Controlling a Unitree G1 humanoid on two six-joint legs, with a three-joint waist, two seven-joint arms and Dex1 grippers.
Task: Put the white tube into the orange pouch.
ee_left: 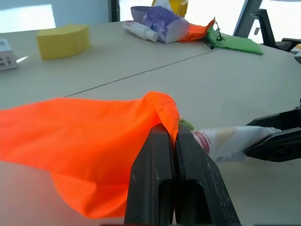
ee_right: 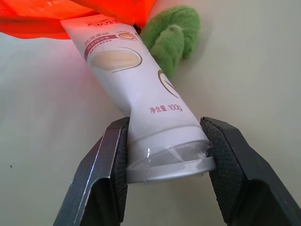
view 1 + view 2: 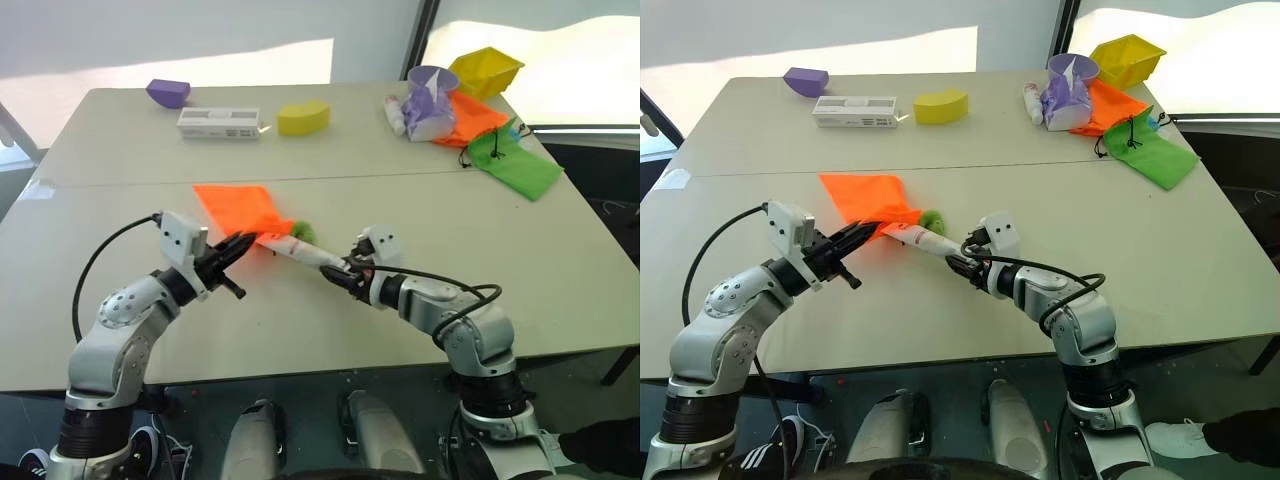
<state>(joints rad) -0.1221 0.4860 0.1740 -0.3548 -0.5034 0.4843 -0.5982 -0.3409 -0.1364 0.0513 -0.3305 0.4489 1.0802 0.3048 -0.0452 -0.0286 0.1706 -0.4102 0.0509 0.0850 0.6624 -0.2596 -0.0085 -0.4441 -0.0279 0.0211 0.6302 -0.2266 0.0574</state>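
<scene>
The orange pouch [image 3: 232, 207] lies flat on the table, left of centre. My left gripper [image 3: 243, 243] is shut on the bunched fabric at its near-right mouth edge [image 1: 162, 106] and lifts that edge a little. The white tube [image 3: 300, 249] slants from the pouch mouth toward my right gripper [image 3: 340, 272], which is shut on the tube's cap end [image 2: 167, 160]. The tube's far end is hidden under the orange fabric, and its pink print [image 2: 101, 40] shows just outside the mouth. A fuzzy green ring [image 2: 174, 33] lies beside the tube at the mouth.
Along the far edge stand a purple block [image 3: 168, 92], a white box [image 3: 218, 123] and a yellow block [image 3: 303, 117]. At the far right are a purple cup [image 3: 432, 85], a stubby white container [image 3: 396, 115], another orange pouch [image 3: 472, 115], a green pouch [image 3: 513, 162] and a yellow bin [image 3: 485, 70].
</scene>
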